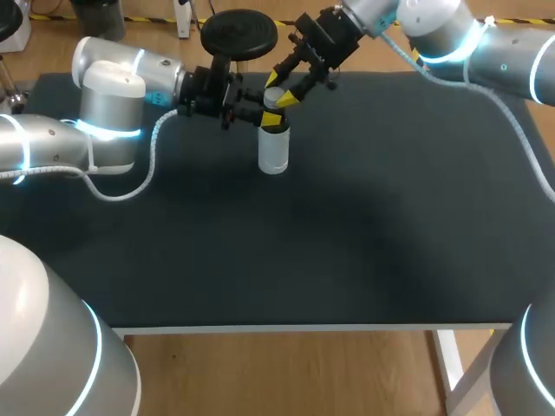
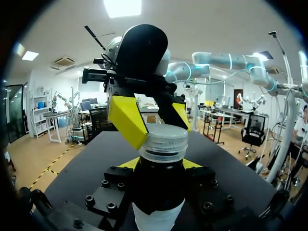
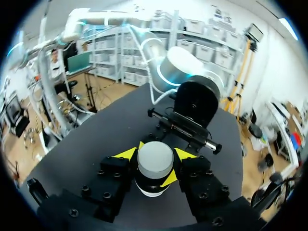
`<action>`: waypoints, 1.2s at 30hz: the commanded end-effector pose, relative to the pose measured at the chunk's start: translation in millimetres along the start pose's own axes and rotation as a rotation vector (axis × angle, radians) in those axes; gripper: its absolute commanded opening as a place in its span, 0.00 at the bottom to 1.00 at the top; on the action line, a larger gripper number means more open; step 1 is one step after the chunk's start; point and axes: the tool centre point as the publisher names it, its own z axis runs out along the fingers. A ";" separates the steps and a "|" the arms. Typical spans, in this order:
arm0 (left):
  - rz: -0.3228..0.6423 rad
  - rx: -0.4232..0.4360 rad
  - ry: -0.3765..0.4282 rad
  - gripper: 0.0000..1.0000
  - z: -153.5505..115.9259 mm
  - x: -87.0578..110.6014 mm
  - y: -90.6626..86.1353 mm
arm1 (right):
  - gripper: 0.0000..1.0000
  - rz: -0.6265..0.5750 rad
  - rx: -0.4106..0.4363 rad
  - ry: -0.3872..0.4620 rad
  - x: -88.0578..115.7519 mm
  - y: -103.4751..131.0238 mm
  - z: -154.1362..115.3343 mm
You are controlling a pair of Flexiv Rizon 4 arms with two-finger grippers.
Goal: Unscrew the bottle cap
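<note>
Black table (image 1: 347, 243) bore an upright bottle (image 1: 273, 156); left fingers (image 2: 131, 163) clamped its neck, right fingers (image 3: 126, 154) closed on the cap (image 3: 155, 160).

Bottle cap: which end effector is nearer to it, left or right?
Right. The right end effector has its fingers on both sides of the bottle cap; the left end effector grips the bottle just below the cap.
</note>
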 end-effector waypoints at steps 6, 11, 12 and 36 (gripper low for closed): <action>-0.001 -0.001 0.000 0.00 -1.4 -5.4 -0.3 | 0.00 -0.103 0.024 0.314 -2.1 -1.1 -4.4; -0.001 -0.001 0.000 0.00 -1.4 -5.4 -0.3 | 0.00 -0.160 0.048 0.396 -3.4 -0.7 -5.8; -0.001 -0.001 0.000 0.00 -1.4 -5.4 -0.3 | 0.00 -0.165 0.054 0.402 -3.6 -0.5 -6.0; -0.001 -0.001 0.000 0.00 -1.4 -5.4 -0.3 | 0.00 -0.535 0.248 0.719 -2.8 6.1 -7.9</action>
